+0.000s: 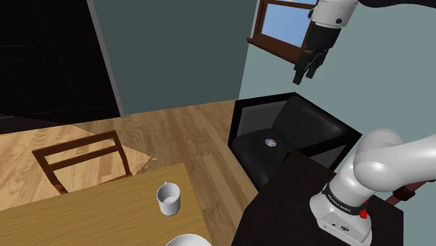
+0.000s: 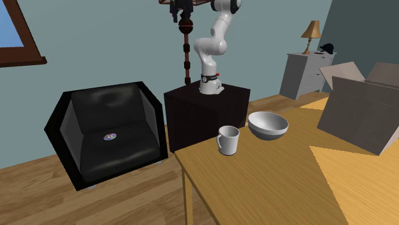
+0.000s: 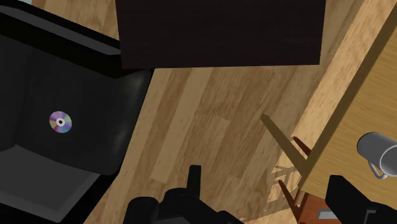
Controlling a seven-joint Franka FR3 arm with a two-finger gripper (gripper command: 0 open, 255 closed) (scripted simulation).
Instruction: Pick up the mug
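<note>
You have a light wooden worktop [image 1: 91,210] [image 2: 268,185] [image 3: 362,83] with visible grain. Three things sit directly on it. A pale mug [image 1: 168,199] [image 2: 228,140] [image 3: 376,151] stands upright, mouth up, close to the worktop's corner, its handle turned toward the second exterior view's left. Just beside it, not touching, a white bowl [image 1: 187,241] [image 2: 268,124] rests upright near the same edge, on the second exterior view's right of the mug.
</note>
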